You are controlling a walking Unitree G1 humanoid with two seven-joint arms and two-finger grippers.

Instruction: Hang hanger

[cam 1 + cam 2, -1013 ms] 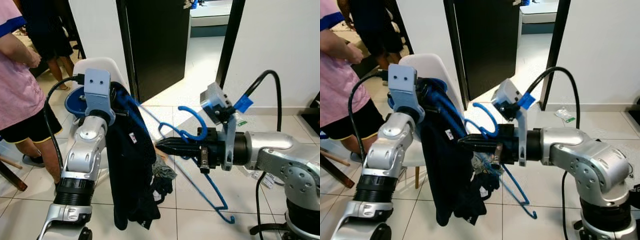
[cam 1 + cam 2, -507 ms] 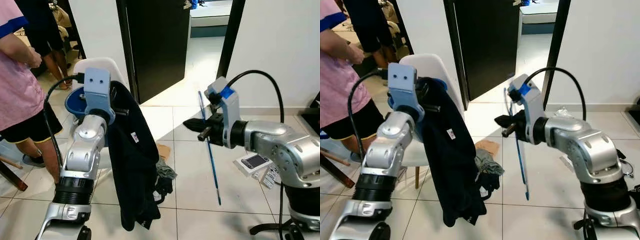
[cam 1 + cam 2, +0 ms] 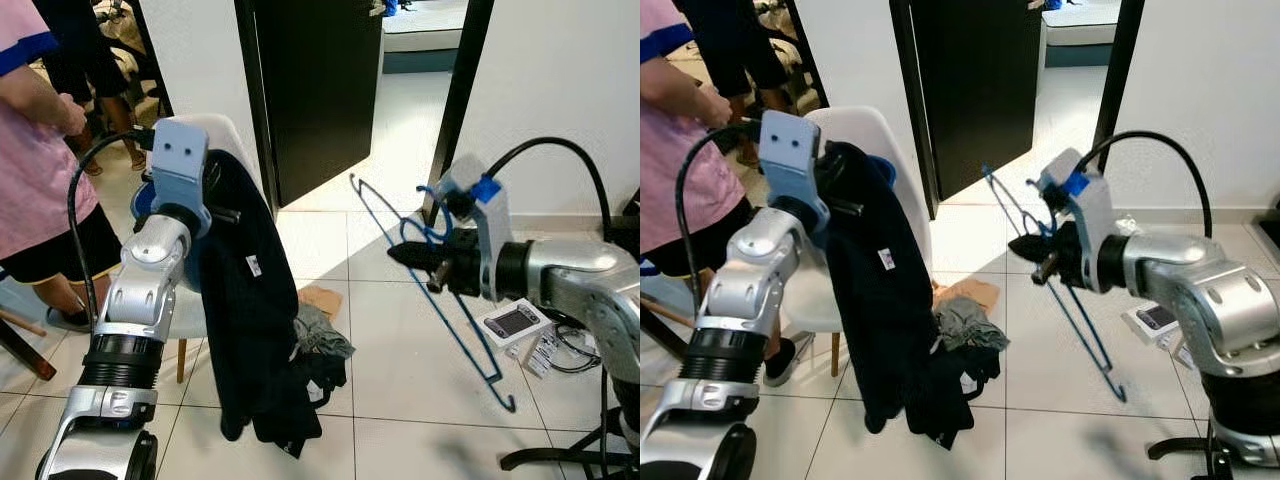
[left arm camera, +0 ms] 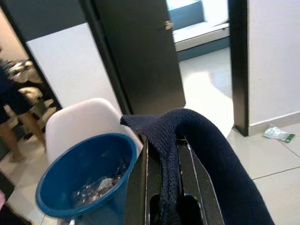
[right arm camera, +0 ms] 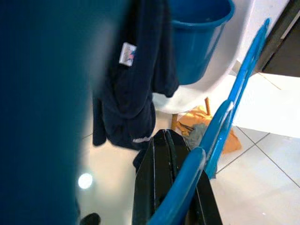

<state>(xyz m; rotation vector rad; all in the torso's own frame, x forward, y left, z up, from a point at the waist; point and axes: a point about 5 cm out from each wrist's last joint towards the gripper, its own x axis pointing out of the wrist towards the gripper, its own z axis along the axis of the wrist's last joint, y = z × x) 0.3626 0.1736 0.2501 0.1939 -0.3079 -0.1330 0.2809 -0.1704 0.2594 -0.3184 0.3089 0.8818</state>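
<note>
Blue hanger (image 3: 432,275): we are holding it in the air at our right, over the tiled floor (image 3: 390,350), well apart from the garment. Its thin frame is slanting down toward the floor, the hook end sitting at our right gripper (image 3: 400,254).

Right gripper: fingers (image 5: 161,154) are pressing together on the hanger, near the hook; the wrist view is showing the blue plastic running across the black fingers.

Left gripper (image 4: 164,187): we are keeping it raised at our left, and a dark navy garment (image 3: 250,320) is draping over it and between its fingers, which are pinching the fabric. The garment is hanging down long toward the floor, a small white label showing on it.

Behind the garment: a white chair (image 3: 880,150) with a blue bucket (image 4: 84,173) sitting on its seat. On the floor beside the chair, a small heap of clothes (image 3: 965,325), orange, grey and dark pieces.

Farther back, a dark door (image 3: 315,90) is standing open. At our far left a person in a pink shirt (image 3: 30,170) is standing.
</note>
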